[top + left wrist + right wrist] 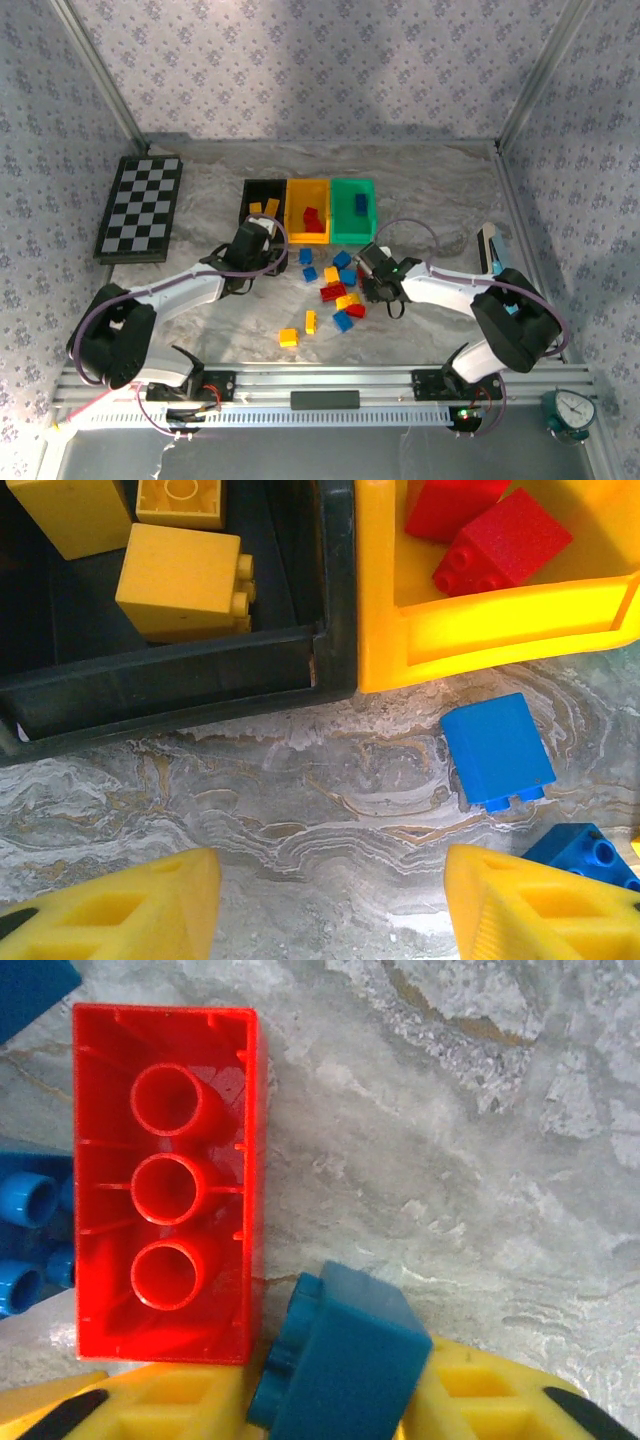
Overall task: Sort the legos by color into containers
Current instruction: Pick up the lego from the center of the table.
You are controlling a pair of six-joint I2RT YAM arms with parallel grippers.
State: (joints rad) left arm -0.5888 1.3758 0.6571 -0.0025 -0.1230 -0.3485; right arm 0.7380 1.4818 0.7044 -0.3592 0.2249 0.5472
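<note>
Marbled surface (440, 200) with three containers in a row at its far middle, sides touching: black bin (247, 198), yellow bin (308, 238) and green bin (352, 236). The black bin holds yellow bricks (180, 580), the yellow bin holds red bricks (495, 540), and the green bin holds one blue piece (360, 203). Loose legos (338, 292) in red, yellow and blue lie scattered just in front of the bins, between the two arms. The left gripper (335, 890) hangs over bare surface by the near corner where the black and yellow bins meet. Its yellow fingers (130, 910) are spread wide with nothing between them, and a flat blue block (497, 750) lies just ahead to one side. The right gripper (320, 1400) is down among the loose legos, pinching a tilted blue brick (345, 1360) between its fingers. Touching that brick is a red brick (165, 1180), lying hollow side up on the surface. A checkerboard (140, 208) lies at the far left, well apart from the bins.
</note>
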